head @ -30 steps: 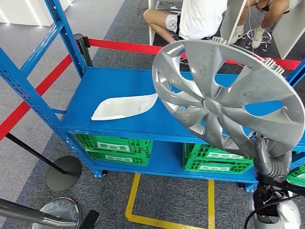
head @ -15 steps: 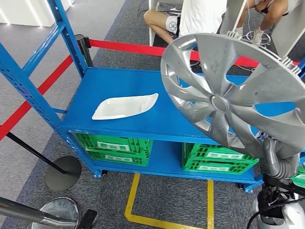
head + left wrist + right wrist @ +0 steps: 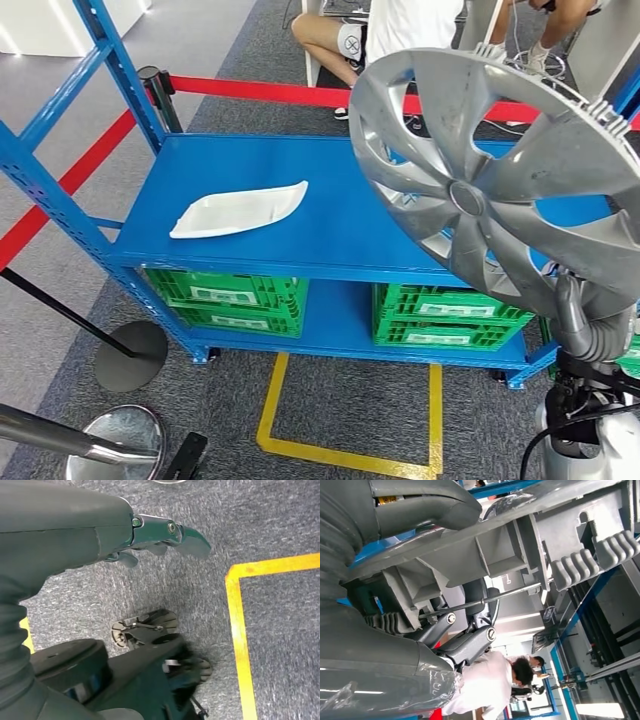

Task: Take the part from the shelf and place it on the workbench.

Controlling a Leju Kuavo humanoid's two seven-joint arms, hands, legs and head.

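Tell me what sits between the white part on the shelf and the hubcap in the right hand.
Nothing: head view shows bare blue shelf between the white part and the hubcap.

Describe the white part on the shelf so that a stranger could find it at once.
Look at the blue shelf behind the yellow floor marking. On its upper deck, toward the left, lies the white part: flat, elongated, tapering to a point, unlike the round silver hubcap nearby.

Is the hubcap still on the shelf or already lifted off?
Lifted off. The right hand grips the hubcap at its lower rim, holding it tilted in the air in front of the blue shelf.
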